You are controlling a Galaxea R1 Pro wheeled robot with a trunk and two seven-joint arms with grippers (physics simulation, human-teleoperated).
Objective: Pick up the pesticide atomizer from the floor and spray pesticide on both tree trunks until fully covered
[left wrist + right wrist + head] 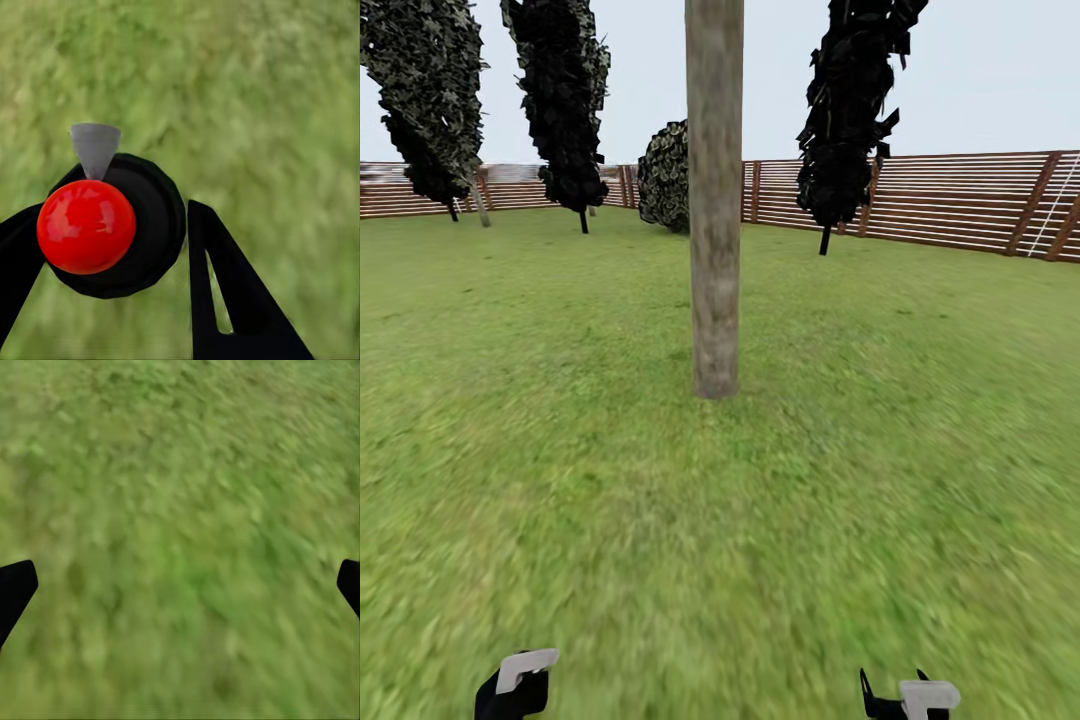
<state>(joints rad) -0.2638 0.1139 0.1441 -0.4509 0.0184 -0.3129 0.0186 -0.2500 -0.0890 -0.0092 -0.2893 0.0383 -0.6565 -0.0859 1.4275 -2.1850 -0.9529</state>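
Note:
A straight grey-beige tree trunk [715, 200] rises from the green lawn [560, 450] right ahead of me, its top cut off by the frame. The pesticide atomizer [154, 217] is a round black body with a shiny red ball [86, 225] and a grey cone nozzle [95, 146]. My left gripper [116, 217] is shut on it, one black finger on each side, above the grass. Low in the head view that gripper [512, 690] sits at the left. My right gripper [180, 585] is open over bare grass, and shows at the lower right [910, 697].
Dark-foliaged trees stand farther back at the left [425, 100], centre-left [560, 90] and right [850, 110]. A round bush [665, 175] sits by the reddish-brown slat fence [960, 200] that bounds the lawn. Open grass surrounds the near trunk.

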